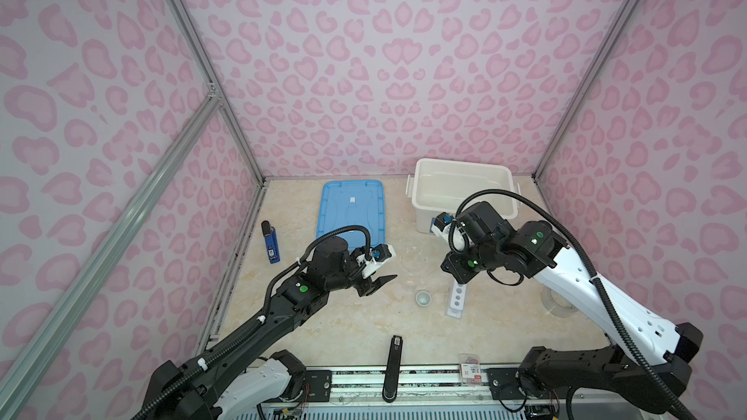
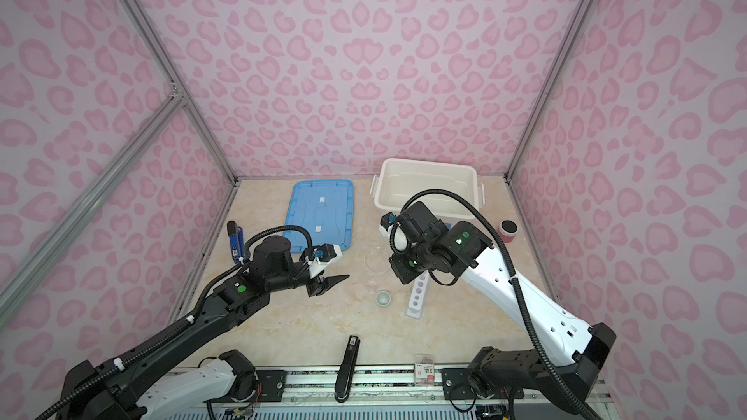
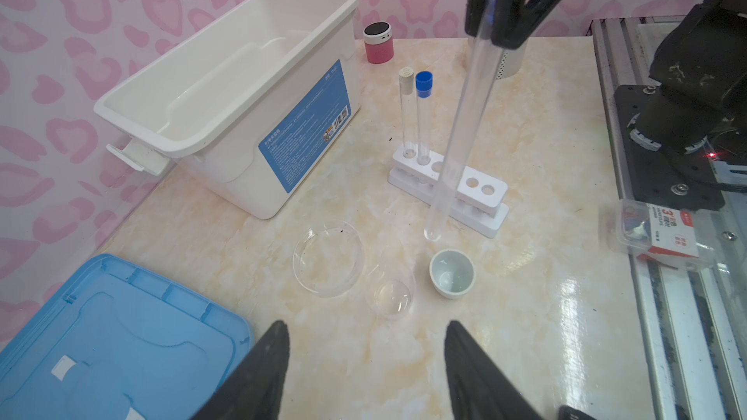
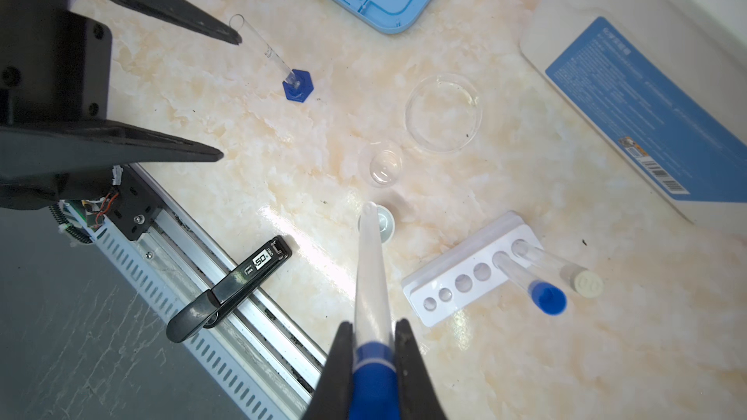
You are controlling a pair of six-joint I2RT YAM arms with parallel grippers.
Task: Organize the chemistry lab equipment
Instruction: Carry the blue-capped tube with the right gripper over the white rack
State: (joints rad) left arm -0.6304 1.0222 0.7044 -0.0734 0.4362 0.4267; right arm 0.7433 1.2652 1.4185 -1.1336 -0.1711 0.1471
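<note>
My right gripper is shut on the blue cap end of a clear test tube, which hangs tilted with its round tip above the tiny pale cup, beside the white holed rack. Two capped tubes stand in the rack's end holes, one blue-capped, one pale-capped. My left gripper is open and holds nothing, over bare table near a clear glass dish and a small glass vessel. The blue-based glass cylinder stands near the left fingers.
A white bin stands open at the back right, its blue lid flat at the back left. A blue-and-black stick lies left, a pink can right. A black clip and a small clear box sit at the front edge.
</note>
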